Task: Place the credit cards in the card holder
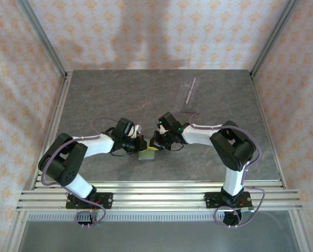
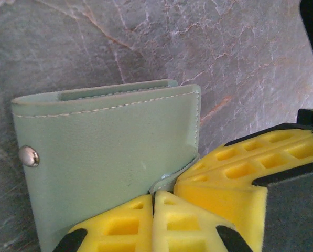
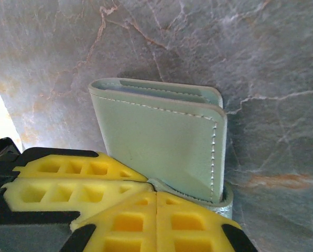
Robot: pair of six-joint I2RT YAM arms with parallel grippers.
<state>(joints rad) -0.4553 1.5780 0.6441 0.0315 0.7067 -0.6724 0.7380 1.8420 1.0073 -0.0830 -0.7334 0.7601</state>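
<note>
The sage-green card holder [image 1: 145, 154] [image 2: 109, 152] [image 3: 161, 147] is folded shut on the grey table, between the two grippers. Its snap stud [image 2: 29, 156] is bare. The tab [image 2: 173, 177] [image 3: 198, 195] curls round one edge toward the fingertips. My left gripper [image 1: 141, 143] [image 2: 154, 195] is shut, and the tab's end runs into the seam of its jaws. My right gripper [image 1: 155, 143] [image 3: 156, 195] is shut too, its tips against the tab and against the left fingers [image 3: 67, 176]. The credit cards are hidden. A bluish-grey strip [image 3: 156, 90] lies between the holder's leaves.
A thin clear plastic strip [image 1: 191, 92] lies at the back right of the marbled table [image 1: 119, 94]. Patterned walls with metal posts close in three sides. Aluminium rails [image 1: 156, 194] run along the near edge by the arm bases.
</note>
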